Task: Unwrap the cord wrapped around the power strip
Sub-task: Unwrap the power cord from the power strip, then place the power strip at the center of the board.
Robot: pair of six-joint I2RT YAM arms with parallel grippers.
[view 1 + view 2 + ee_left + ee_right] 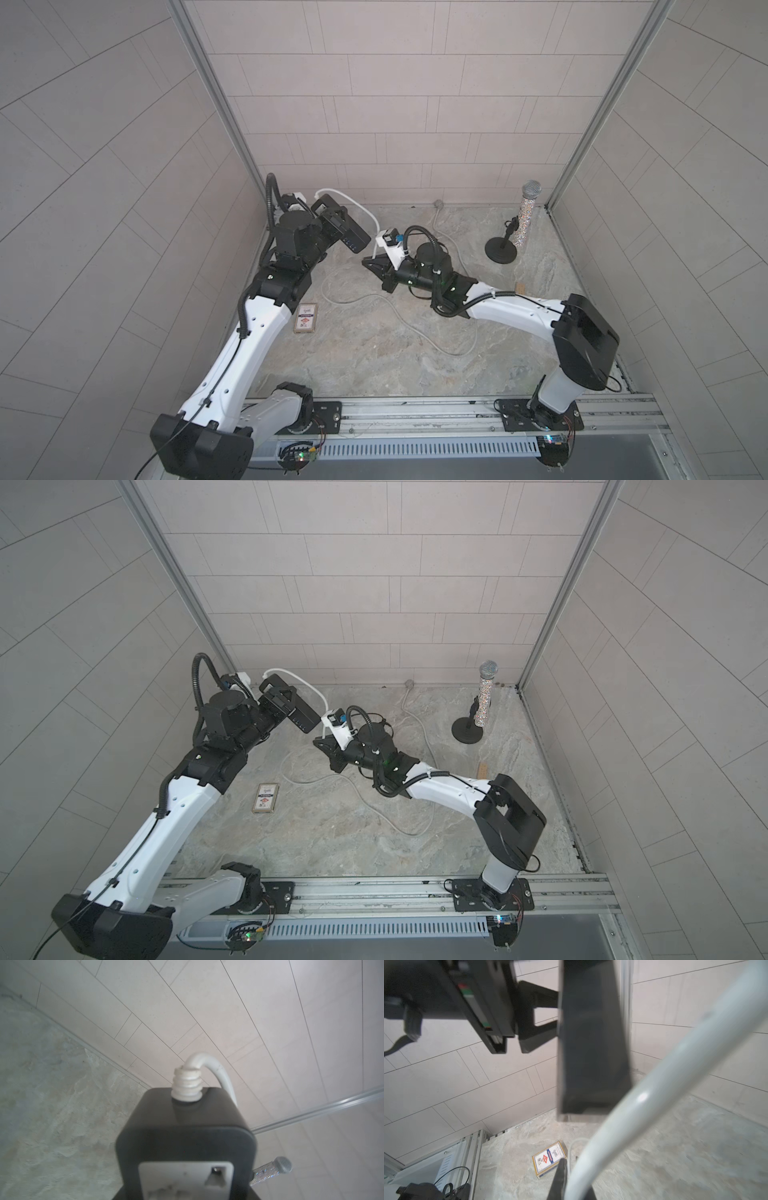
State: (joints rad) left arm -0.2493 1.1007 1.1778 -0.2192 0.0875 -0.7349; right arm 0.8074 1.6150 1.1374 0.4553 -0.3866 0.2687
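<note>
Clamping power strip point(356, 237) mid-left in left gripper point(332, 214); pinching cord point(207, 1061) in right gripper point(372, 265). Could yank strip loose if tugged.

You'll see a glittery microphone point(527, 212) clipped upright in a round black stand point(501, 250) near the back right corner of the marble tabletop point(374, 365). A card box point(305, 318) lies flat at left. A small tan block point(520, 287) sits toward the right wall.

card box point(306, 318), print too small to read
</note>
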